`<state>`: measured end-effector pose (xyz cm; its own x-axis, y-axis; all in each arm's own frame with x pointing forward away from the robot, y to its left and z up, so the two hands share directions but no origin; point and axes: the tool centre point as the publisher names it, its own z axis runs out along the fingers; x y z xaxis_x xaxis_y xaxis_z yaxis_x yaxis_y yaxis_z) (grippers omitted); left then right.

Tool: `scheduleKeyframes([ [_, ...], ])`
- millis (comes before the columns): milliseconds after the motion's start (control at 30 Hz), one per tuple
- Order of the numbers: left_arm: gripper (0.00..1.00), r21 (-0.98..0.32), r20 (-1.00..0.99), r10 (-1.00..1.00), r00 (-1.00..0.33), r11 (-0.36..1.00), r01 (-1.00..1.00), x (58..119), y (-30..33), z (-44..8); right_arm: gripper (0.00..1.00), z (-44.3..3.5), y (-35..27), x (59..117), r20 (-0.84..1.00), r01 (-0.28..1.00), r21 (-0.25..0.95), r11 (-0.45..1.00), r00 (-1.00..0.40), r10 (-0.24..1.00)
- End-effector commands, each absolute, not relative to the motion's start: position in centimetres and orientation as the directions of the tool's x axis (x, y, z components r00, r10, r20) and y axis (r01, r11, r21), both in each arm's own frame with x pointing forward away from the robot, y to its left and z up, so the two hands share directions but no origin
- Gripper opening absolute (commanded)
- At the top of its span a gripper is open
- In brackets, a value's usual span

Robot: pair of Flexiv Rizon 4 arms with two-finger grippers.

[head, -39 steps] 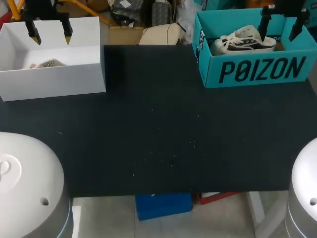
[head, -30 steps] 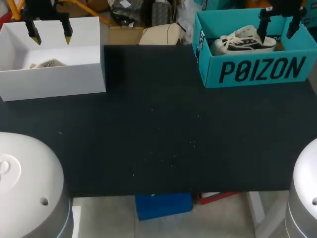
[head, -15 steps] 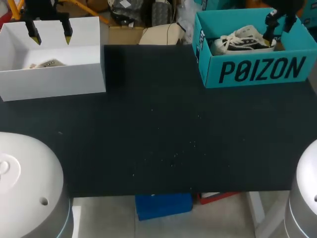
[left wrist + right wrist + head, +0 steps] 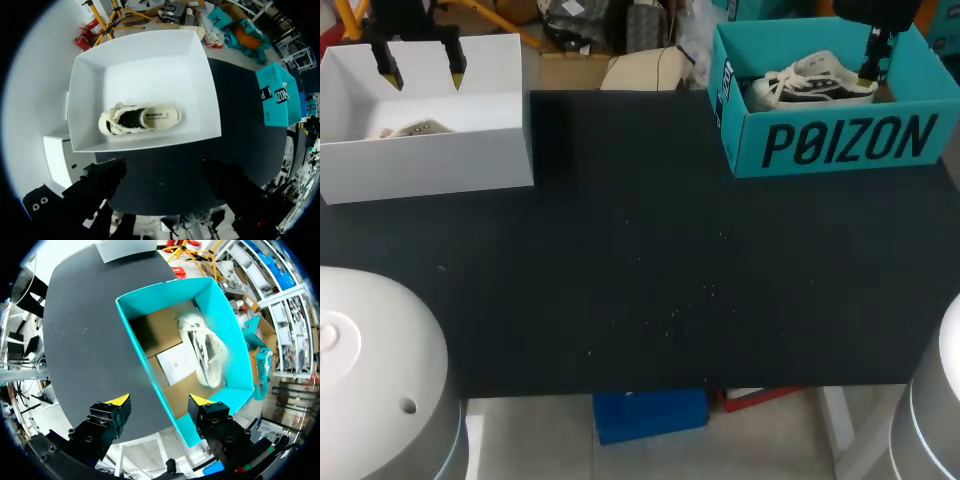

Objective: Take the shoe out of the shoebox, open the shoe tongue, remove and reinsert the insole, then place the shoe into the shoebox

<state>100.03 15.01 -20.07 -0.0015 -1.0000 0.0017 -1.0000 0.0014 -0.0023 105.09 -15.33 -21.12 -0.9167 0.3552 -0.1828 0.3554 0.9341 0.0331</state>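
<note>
Shoe (image 4: pixel 815 82) was recorded inside the shoebox (image 4: pixel 840 140), long axis along the box's length, ahead of the nearer right gripper (image 4: pixel 160 400), fingers apart over the box; left gripper (image 4: pixel 421 72), also spread, was well apart from it.

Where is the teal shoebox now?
In the head view, the teal shoebox stands at the far right corner of the table, holding a shoe, with the right gripper above it.

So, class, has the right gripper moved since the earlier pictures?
Yes. The right gripper has turned and shifted left over the teal box, towards the shoe.
</note>
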Motion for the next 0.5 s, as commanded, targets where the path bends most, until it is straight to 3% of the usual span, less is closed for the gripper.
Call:
scheduleKeyframes([
  [33, 1.0, -0.001, 0.001, -1.0, -0.001, 0.001, -1.0, 100.0, 15.0, -20.0, 0.58, -23.0, -15.3, 110.5, -0.105, -0.118, 0.041, 0.992, -0.988, -0.113],
  [167, 1.0, -0.001, 0.001, -1.0, -0.001, 0.001, -1.0, 100.0, 15.0, -20.0, 0.71, -24.9, -15.2, 113.5, -0.081, -0.179, 0.033, 0.983, -0.981, -0.176],
  [233, 1.0, -0.001, 0.001, -1.0, -0.001, 0.001, -1.0, 100.0, 15.0, -20.0, 0.56, -26.0, -15.2, 114.8, -0.068, -0.202, 0.021, 0.979, -0.977, -0.2],
  [333, 1.0, -0.001, 0.001, -1.0, -0.001, 0.001, -1.0, 100.0, 15.0, -20.0, 0.5, -27.5, -15.3, 116.2, -0.059, -0.224, 0.015, 0.974, -0.973, -0.223],
  [500, 1.0, -0.001, 0.001, -1.0, -0.001, 0.001, -1.0, 100.0, 15.0, -20.0, 0.47, -30.0, -15.5, 118.6, -0.039, -0.239, -0.011, 0.971, -0.97, -0.239],
])
